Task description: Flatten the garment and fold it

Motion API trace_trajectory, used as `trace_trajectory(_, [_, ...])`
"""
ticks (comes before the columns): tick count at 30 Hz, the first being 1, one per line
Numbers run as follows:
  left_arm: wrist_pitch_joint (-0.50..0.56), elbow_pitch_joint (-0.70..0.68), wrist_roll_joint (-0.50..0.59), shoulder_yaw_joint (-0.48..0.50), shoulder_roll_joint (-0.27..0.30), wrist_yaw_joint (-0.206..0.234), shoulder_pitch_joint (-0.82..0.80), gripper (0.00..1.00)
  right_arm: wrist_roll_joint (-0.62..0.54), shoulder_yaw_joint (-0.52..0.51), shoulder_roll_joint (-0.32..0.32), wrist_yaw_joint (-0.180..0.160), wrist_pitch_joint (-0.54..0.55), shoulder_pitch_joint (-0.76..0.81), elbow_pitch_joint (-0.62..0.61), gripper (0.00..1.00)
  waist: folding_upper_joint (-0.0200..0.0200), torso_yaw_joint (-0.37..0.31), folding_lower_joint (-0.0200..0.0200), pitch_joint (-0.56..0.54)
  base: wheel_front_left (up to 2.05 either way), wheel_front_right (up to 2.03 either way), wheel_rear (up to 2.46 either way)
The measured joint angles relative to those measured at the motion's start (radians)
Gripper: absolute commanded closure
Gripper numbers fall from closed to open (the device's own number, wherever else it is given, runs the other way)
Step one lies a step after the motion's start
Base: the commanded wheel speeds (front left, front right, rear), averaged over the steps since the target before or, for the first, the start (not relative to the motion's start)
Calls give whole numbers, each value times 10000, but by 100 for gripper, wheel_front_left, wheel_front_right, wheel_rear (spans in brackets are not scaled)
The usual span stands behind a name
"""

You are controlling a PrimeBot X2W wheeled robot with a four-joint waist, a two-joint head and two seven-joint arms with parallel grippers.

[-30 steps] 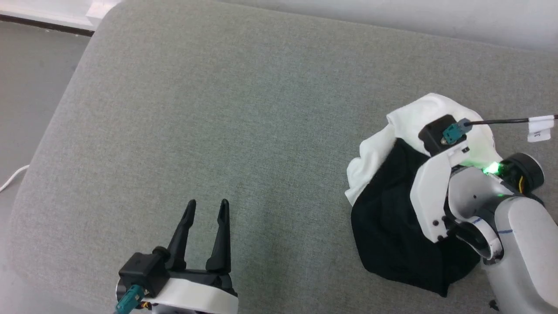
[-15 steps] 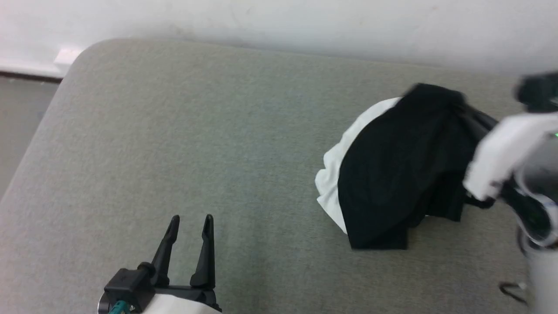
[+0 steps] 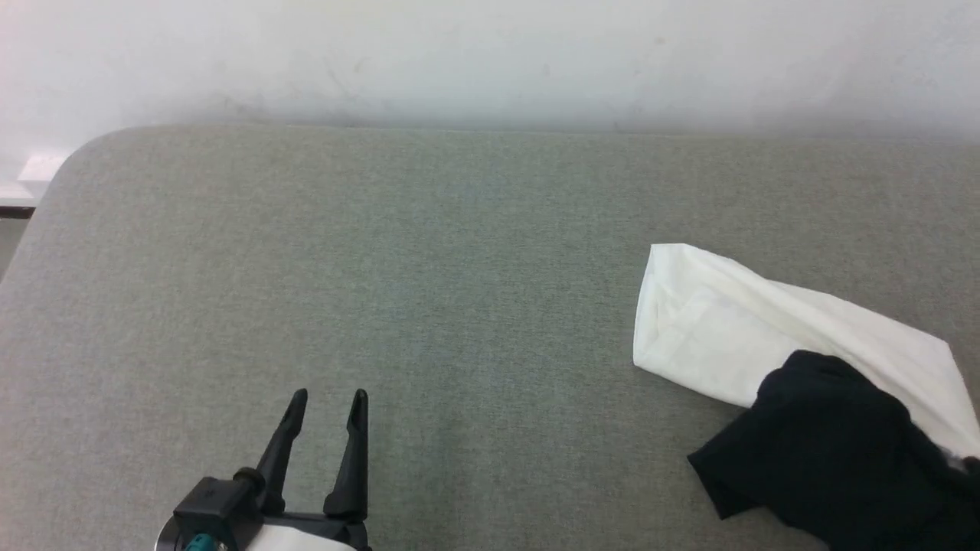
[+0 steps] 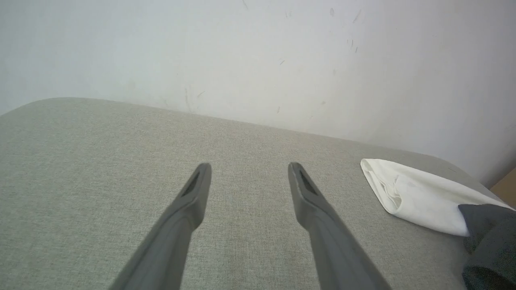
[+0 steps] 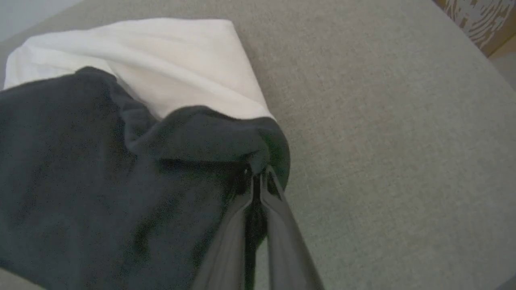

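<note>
The garment (image 3: 735, 329) lies bunched at the right of the grey cushion, its white part spread toward the back and its black part (image 3: 834, 451) heaped in front. In the right wrist view my right gripper (image 5: 257, 175) is shut on a fold of the black cloth (image 5: 100, 181), with the white part (image 5: 161, 60) beyond it. My left gripper (image 3: 328, 399) is open and holds nothing at the lower left, well away from the garment. The left wrist view shows the left gripper (image 4: 250, 167) spread over bare cushion, with the garment (image 4: 419, 197) off to the right.
The grey cushion (image 3: 383, 268) is backed by a white wall (image 3: 490, 61) along its far edge. Its rounded left corner drops off at the far left. A wooden-patterned surface (image 5: 483, 20) shows past the cushion's edge in the right wrist view.
The head camera has tilted up, bringing the wall into view. The right arm has left the head view. The garment has been pulled toward the front right, with the white part now laid toward the back.
</note>
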Motion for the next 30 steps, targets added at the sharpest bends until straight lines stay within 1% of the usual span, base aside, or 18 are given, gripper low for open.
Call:
trace_trajectory(1, [59,-42,0,4,25,13,1,0,71,136,13,0,-238,102,203,100,0,-49,0,-11,0,0,0])
trace_trajectory(2, [79,-82,0,6,40,27,3,0,42,263,27,0,-497,128,336,97,0,-91,1,-23,0,0,0])
trace_trajectory(3, [81,-107,0,4,54,31,3,0,-52,420,23,0,-729,117,403,55,0,-128,1,-37,0,0,0])
trace_trajectory(4, [109,-142,2,-8,61,81,8,0,-107,581,21,0,-903,70,433,0,0,-160,1,-48,0,0,0])
trace_trajectory(7, [213,-230,4,-73,61,102,12,0,-412,1108,25,0,-1181,-317,209,0,0,-189,1,-85,0,0,0])
trace_trajectory(10, [213,-272,4,-142,48,102,6,0,-815,1620,25,0,-1147,-1041,-675,0,0,-88,2,-98,0,0,0])
trace_trajectory(13, [198,-326,4,-209,-2,104,-20,0,-1241,2372,12,0,-539,-1828,-1586,0,0,83,2,-83,0,0,0])
trace_trajectory(16, [161,-328,2,-261,-61,113,-28,0,-1313,3254,-167,0,560,-2540,-1820,0,0,297,2,-17,0,0,0])
trace_trajectory(20, [63,-249,-2,-349,-144,113,-73,0,-1313,4280,-817,-2,2685,-3288,-1193,0,0,566,2,223,0,0,0])
trace_trajectory(21, [50,-205,-8,-368,-171,111,-132,0,-1336,4575,-1074,0,3239,-3446,-970,0,0,633,3,302,0,0,0])
trace_trajectory(23, [-23,-109,-25,-405,-207,109,-304,0,-1356,5049,-1549,0,3962,-3754,-541,0,0,781,3,470,0,0,0])
trace_trajectory(26, [-94,50,-52,-468,-251,58,-582,0,-1421,5664,-2207,0,4491,-4273,75,0,0,1030,4,747,0,0,0])
trace_trajectory(30, [-203,284,-105,-568,-324,-35,-878,0,-1450,6241,-2683,0,4692,-4680,924,0,0,1401,4,1121,0,0,0])
